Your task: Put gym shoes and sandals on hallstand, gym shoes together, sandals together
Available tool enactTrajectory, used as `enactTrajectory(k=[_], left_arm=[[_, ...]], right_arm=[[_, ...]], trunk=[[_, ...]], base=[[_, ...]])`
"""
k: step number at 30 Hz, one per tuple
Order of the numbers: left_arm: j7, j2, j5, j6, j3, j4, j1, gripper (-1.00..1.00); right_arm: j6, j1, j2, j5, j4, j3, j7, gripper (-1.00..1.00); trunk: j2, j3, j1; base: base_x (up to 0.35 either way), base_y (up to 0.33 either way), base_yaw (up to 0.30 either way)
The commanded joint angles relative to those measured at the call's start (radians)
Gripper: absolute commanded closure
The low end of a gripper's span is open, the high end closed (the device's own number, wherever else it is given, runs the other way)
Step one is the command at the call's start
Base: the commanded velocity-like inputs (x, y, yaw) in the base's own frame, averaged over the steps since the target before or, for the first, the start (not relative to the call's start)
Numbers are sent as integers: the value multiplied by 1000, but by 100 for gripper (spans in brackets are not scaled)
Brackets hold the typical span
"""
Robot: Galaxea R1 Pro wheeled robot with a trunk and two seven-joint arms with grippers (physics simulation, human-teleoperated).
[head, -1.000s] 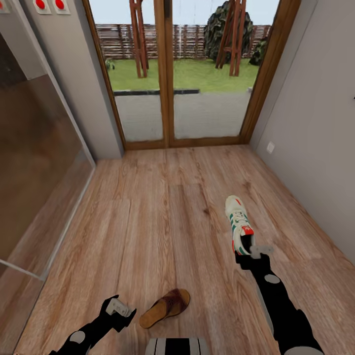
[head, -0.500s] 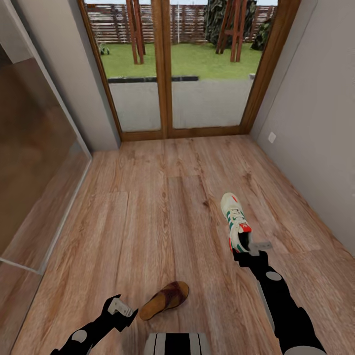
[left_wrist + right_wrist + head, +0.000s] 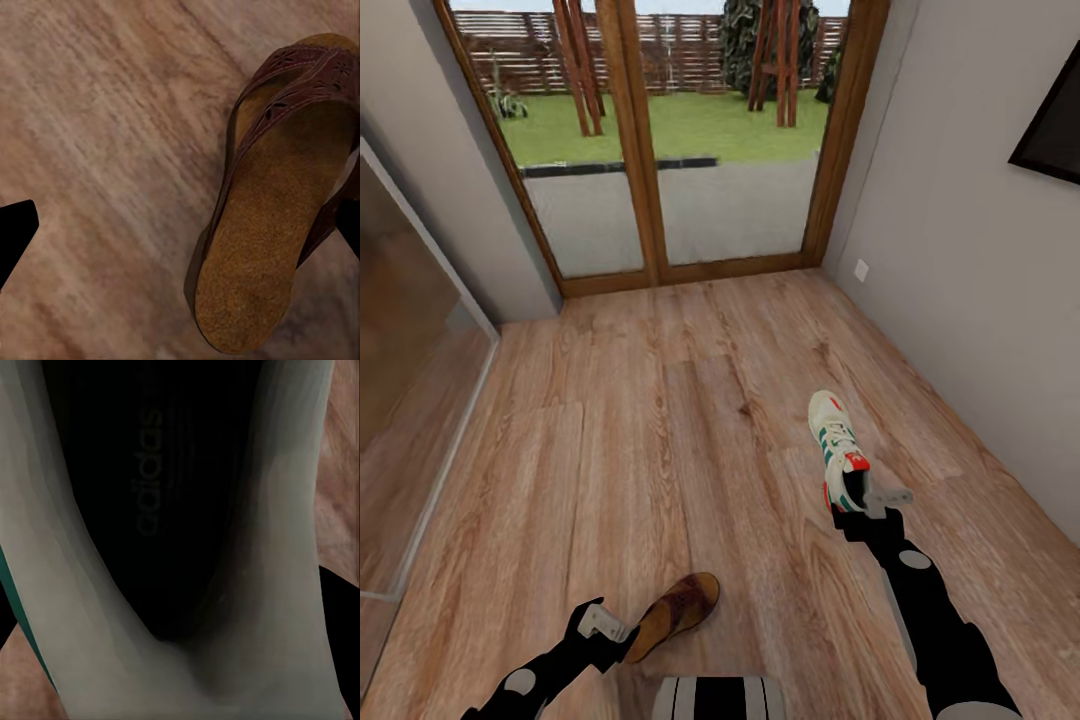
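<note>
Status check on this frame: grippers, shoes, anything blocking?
Right gripper holding the gym shoe heel. Left gripper open beside the sandal. Only the sandal on the corridor floor. Nothing blocking.

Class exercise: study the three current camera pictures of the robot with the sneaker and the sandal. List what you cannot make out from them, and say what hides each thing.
- Right gripper fingertips: head view, hidden behind the gym shoe heel.
- Gym shoe exterior: right wrist view, too close; its dark inside dominates.
- Sandal heel end: head view, covered by the left gripper.
- Sandal toe: left wrist view, cut off by the edge.
</note>
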Motion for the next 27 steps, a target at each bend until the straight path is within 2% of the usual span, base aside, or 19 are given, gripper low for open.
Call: enactTrajectory(k=[1, 6, 8, 14, 27], left_arm=[[-6, 1, -7, -5, 8, -1, 0, -100], [-6, 3, -7, -5, 7, -2, 0, -100], [-7, 3, -8, -5, 7, -1, 0, -100], [-7, 1, -9, -6, 6, -1, 0, -100], [-7, -1, -17, -7, 6, -1, 0, -100]], right_arm=[[4, -1, 2, 11, -2, -4, 9, 100], [5, -1, 3, 11, -2, -4, 9, 100], [5, -1, 2, 11, -2, -5, 9, 100], [4, -1, 2, 11, -2, -8, 9, 100], [5, -1, 2, 11, -2, -7, 9, 100]], trunk=[[0, -1, 0], [0, 0, 0], [-1, -8, 1], [-2, -34, 3], [-5, -101, 9]], base=[[0, 0, -95], [0, 0, -31], [0, 0, -4], [0, 0, -46], [0, 0, -133]])
